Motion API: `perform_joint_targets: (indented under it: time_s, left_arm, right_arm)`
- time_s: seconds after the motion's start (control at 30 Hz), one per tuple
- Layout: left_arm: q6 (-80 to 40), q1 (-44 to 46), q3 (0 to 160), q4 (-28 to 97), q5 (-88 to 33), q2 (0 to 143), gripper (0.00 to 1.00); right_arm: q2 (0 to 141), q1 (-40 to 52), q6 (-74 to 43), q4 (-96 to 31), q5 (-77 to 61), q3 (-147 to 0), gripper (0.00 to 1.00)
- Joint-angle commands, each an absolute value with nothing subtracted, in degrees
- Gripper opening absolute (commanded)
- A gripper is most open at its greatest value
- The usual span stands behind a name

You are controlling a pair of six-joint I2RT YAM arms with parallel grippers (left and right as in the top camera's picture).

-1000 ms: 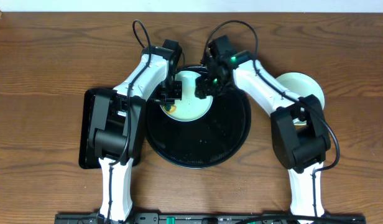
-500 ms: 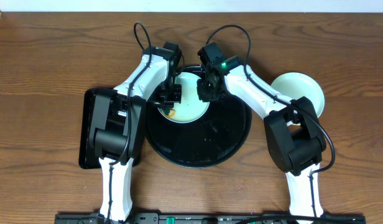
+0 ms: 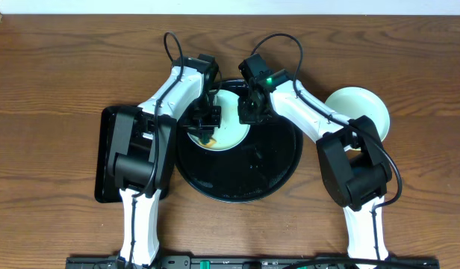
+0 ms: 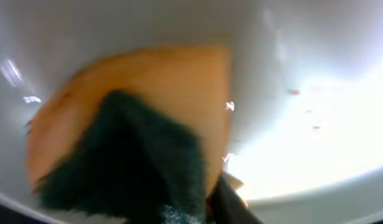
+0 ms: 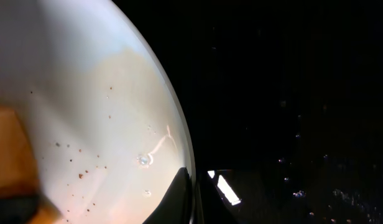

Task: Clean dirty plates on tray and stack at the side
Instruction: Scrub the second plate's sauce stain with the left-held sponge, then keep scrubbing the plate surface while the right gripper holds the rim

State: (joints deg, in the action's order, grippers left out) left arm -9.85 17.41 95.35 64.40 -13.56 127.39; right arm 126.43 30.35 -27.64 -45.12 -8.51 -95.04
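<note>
A pale yellow plate (image 3: 230,123) lies on the upper left part of the round black tray (image 3: 245,170). My left gripper (image 3: 204,119) is over the plate's left side, holding a yellow sponge (image 3: 206,136) with a dark green scrub face. In the left wrist view the sponge (image 4: 148,112) presses on the plate (image 4: 303,62), and one dark finger (image 4: 232,202) shows beside it. My right gripper (image 3: 251,112) is shut on the plate's right rim. The right wrist view shows one finger (image 5: 176,196) over the speckled plate (image 5: 86,93), next to the tray (image 5: 291,93).
A pale mint plate (image 3: 362,108) sits on the table to the right of the tray, partly behind the right arm. A rectangular black tray (image 3: 109,157) lies at the left under the left arm. The table's back edge runs well behind the grippers.
The right gripper moved down onto the plate's rim and closed on it. The plate shifted slightly left. The left gripper with the sponge slid a little down the plate.
</note>
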Motion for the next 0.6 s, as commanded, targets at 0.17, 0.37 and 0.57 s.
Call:
perform_joint_targets:
  time_s: [0.17, 0.37, 0.57]
  left_arm:
    - [-6.42, 18.24, 96.25, 59.90, -32.95, 119.96, 0.28]
    - [-6.44, 18.24, 95.88, 57.60, -34.04, 119.92, 0.08]
    - [-7.99, 18.26, 94.48, 56.01, -34.11, 119.94, 0.39]
  right_arm:
    - [127.66, 30.15, -27.57, -46.11, -12.08, -94.35, 0.01]
    - [127.66, 29.98, -27.33, -46.37, -12.08, -94.35, 0.01]
    - [127.66, 29.91, -27.18, -46.37, -12.29, -94.35, 0.01]
